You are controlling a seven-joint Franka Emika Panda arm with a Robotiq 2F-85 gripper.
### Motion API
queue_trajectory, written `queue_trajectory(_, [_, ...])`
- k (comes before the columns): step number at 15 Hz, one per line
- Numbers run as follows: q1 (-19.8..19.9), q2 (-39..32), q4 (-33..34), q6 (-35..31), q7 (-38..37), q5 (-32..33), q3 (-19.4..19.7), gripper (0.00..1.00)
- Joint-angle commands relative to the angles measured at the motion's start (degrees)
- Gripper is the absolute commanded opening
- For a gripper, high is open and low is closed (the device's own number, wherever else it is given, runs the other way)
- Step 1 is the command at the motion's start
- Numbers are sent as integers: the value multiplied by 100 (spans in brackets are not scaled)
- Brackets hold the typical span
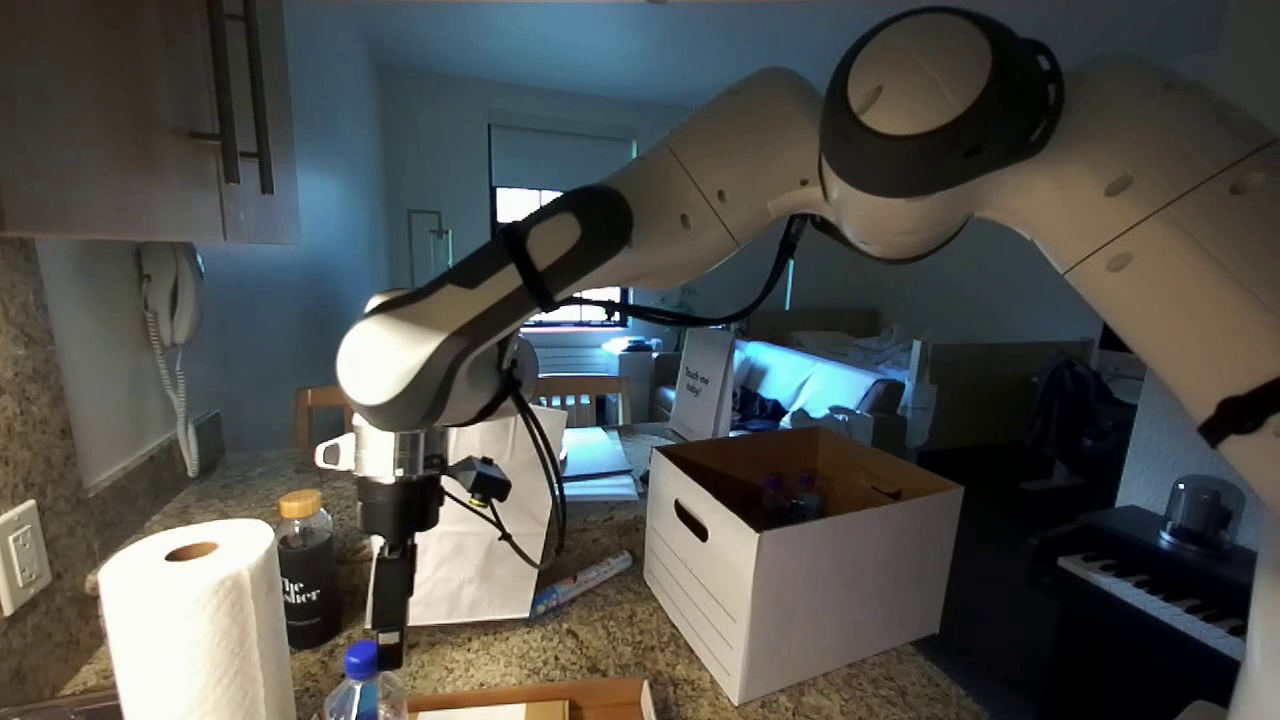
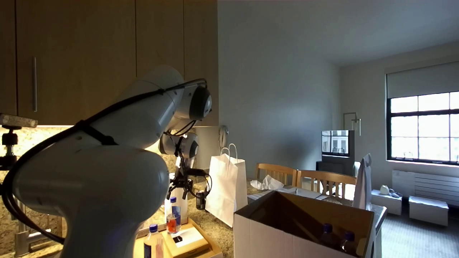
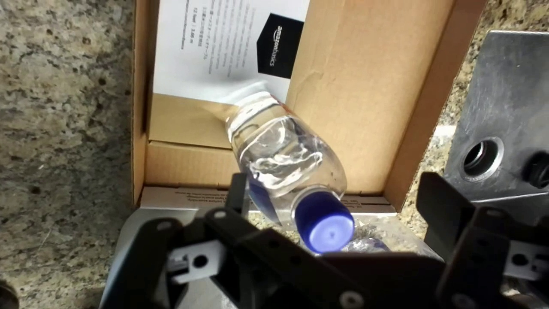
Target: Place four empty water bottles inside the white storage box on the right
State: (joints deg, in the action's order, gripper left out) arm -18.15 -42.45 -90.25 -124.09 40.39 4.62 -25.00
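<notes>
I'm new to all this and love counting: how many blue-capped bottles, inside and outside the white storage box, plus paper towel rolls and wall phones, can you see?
Blue-capped bottles inside the white storage box: 2
Blue-capped bottles outside it: 2
Paper towel roll: 1
Wall phone: 1
Total: 6

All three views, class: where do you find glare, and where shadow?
In both exterior views, the window glares near-white and the inside of the white storage box is dark; in the wrist view, bright highlights streak the clear water bottle.
</notes>
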Motion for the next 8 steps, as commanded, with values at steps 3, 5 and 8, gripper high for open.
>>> queue_trajectory(3, [-174,-580,925,524,-234,-396,82,100])
queue_trajectory(5, [-261,-721,1133,520,-329,-426,133,100])
queue_trajectory(8, [-344,-902,1390,513,-517,-410,171,100])
